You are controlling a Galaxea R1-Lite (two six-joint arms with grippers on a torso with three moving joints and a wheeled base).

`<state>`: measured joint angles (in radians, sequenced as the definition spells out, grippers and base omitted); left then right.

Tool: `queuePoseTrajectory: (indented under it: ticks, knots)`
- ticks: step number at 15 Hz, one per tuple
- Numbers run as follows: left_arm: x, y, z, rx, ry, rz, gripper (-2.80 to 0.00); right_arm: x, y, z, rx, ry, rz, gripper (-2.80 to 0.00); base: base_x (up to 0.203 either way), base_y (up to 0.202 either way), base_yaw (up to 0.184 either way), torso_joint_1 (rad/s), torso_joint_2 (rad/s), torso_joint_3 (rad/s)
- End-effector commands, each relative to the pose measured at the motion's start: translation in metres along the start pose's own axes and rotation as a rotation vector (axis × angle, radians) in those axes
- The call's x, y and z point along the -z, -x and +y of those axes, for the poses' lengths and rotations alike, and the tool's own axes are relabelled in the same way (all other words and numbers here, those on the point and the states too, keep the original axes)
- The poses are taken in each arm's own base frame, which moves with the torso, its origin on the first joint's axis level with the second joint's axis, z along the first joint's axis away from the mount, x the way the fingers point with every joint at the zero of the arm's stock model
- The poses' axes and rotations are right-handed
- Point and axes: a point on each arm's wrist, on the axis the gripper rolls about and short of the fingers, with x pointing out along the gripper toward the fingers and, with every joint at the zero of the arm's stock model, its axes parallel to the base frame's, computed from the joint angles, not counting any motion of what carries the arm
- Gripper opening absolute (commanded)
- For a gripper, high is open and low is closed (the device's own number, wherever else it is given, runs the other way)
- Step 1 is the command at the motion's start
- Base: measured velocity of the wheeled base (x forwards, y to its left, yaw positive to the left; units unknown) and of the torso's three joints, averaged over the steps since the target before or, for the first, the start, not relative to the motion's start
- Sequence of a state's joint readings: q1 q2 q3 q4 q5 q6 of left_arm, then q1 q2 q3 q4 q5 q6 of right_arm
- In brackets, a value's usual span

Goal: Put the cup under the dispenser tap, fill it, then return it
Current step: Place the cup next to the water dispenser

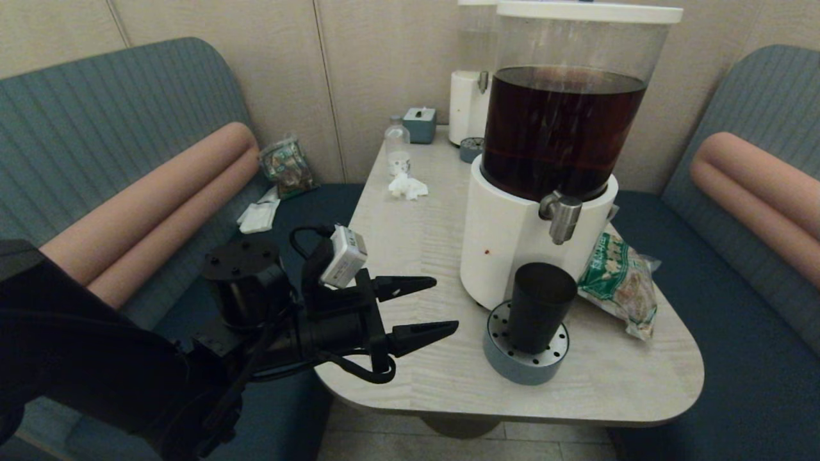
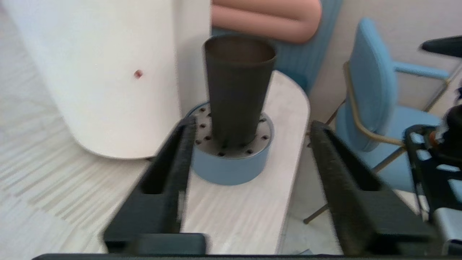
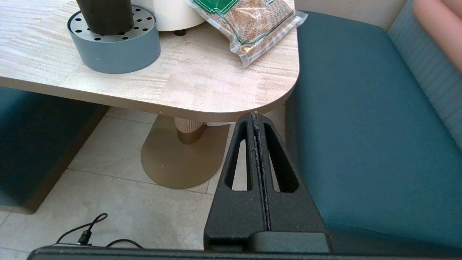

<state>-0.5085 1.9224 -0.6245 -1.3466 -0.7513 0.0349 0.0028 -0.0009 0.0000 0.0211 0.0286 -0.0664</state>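
The black cup stands upright on a round blue drip tray, directly below the steel dispenser tap of the big tank of dark brown liquid. My left gripper is open, level with the table to the left of the cup, a short gap from it, nothing between its fingers. My right gripper is shut on nothing, parked low beyond the table's near right corner, out of the head view.
A green snack bag lies right of the dispenser base. Further back stand a small clear bottle, crumpled tissue, a tissue box and a second white dispenser. Blue bench seats flank the table.
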Motion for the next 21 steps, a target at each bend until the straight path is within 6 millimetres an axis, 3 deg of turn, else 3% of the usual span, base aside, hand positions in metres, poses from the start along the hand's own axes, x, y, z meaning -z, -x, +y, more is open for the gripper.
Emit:
queuePoseTrajectory:
  ticks: [1, 7, 9, 12, 15, 21]
  knots:
    - [0.020, -0.004, 0.010, -0.006, 0.012, 0.036, 0.00, 0.000, 0.000, 0.000, -0.001, 0.001, 0.002, -2.80, 0.000, 0.000, 0.000, 0.000, 0.00, 0.000]
    - [0.030, -0.027, 0.029, 0.017, -0.026, 0.016, 0.00, 0.000, 0.000, 0.000, -0.001, 0.001, 0.003, -2.80, 0.000, 0.000, 0.000, 0.000, 0.00, 0.000]
    - [0.031, -0.045, 0.034, 0.049, -0.038, -0.007, 0.00, 0.000, 0.000, 0.000, -0.001, 0.001, 0.001, -2.80, 0.000, 0.000, 0.000, 0.000, 0.00, 0.000]
    - [0.046, -0.078, 0.024, 0.129, -0.022, -0.011, 0.00, 0.000, 0.000, 0.000, -0.001, 0.001, 0.001, -2.80, 0.000, 0.000, 0.000, 0.000, 0.00, 0.000]
    - [0.057, -0.102, 0.026, 0.153, -0.020, -0.031, 0.00, 0.000, 0.000, 0.000, -0.001, 0.001, 0.003, -2.80, 0.000, 0.000, 0.000, 0.000, 0.00, 0.000]
    - [0.078, -0.119, 0.026, 0.173, -0.002, -0.019, 0.00, 0.000, 0.000, 0.000, -0.001, 0.001, 0.001, -2.80, 0.000, 0.000, 0.000, 0.000, 0.00, 0.000]
